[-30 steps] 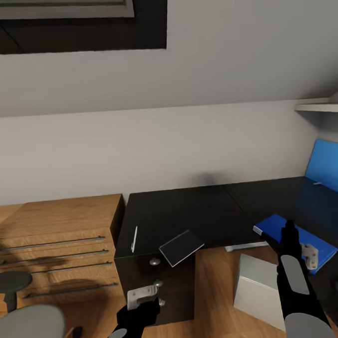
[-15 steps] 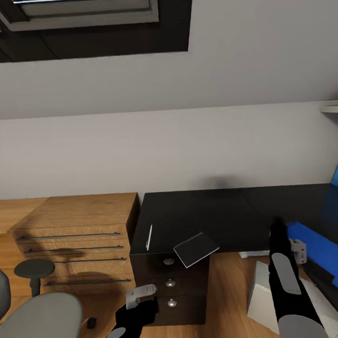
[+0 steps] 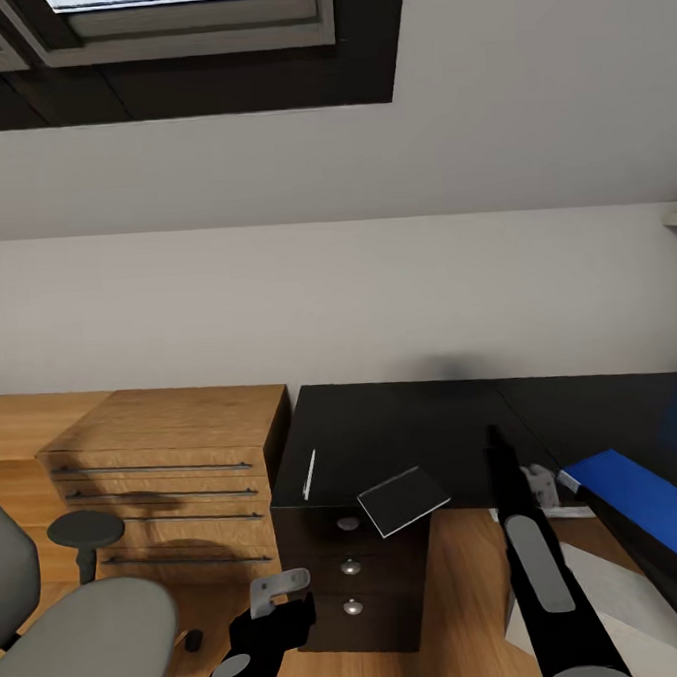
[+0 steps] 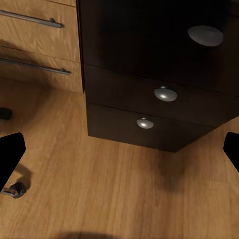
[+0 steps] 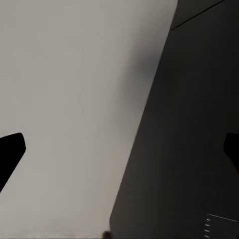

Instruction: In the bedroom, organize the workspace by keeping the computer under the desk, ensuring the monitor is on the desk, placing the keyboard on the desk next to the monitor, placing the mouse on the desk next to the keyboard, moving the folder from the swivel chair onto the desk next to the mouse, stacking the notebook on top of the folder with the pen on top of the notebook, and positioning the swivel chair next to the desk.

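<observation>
Two claws, our left gripper (image 3: 279,593) and right gripper (image 3: 536,482), are spread wide and hold nothing, near the desk (image 3: 424,423) where the notebook (image 3: 403,500) pokes over the edge.

The desk (image 3: 424,423) is black with a faint sheen, and its drawer unit (image 3: 353,578) is dark brown-black with round silver knobs (image 4: 166,93). On it lie a bright blue folder (image 3: 639,505) with a dark edge, a dark grey notebook (image 3: 404,500) rimmed in a white line, and a thin white sliver, perhaps a pen (image 3: 310,474). The cabinet (image 3: 166,469) and floor (image 4: 119,194) are warm light wood with visible grain; the cabinet's bar handles are dark grey. The chair (image 3: 87,644) is grey. The wall (image 3: 336,299) is off-white, the window frame (image 3: 161,49) black and grey. Both arms are black with grey panels.
</observation>
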Robot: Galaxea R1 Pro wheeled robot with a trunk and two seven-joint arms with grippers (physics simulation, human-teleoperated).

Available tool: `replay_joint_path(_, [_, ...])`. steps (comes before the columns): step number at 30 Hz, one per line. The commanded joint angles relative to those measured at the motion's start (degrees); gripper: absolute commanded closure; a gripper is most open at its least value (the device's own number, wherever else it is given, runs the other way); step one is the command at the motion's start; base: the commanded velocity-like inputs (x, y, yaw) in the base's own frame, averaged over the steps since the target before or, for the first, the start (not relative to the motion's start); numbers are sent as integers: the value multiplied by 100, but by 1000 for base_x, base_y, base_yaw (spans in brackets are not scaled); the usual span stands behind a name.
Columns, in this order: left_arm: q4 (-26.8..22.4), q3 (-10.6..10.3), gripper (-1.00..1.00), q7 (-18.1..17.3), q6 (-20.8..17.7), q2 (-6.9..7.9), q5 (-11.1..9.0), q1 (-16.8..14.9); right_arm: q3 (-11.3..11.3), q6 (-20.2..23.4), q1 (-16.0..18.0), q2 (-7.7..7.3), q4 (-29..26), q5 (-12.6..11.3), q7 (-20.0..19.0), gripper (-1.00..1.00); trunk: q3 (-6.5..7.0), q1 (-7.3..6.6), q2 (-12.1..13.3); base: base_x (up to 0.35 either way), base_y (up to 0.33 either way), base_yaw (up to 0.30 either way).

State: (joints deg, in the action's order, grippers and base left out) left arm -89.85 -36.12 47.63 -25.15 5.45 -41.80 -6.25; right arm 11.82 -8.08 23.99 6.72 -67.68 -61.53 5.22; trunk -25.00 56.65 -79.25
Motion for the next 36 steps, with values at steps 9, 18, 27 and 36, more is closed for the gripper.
replay_joint_path(9, [-15, -1, -100, 51, -12, 8, -28, -7, -251, 575, -222, -13, -373, -66, 14, -100, -6, 0, -4, 0, 0, 3])
replay_joint_path(18, [-15, 0, -100, 53, -14, 9, -23, -7, -274, 916, -252, 7, -440, -74, 2, -100, -6, 0, -4, 0, 0, 0])
replay_joint_path(27, [-22, 0, -100, 53, -13, 9, -25, -7, -280, 948, -261, 22, -451, -78, 4, -100, -6, 0, -4, 0, 0, 0])
replay_joint_path(36, [-48, -17, -100, 53, 42, 18, 2, -7, -285, 931, -261, 29, -424, -79, 13, -100, -6, 0, -4, -114, 0, 133])
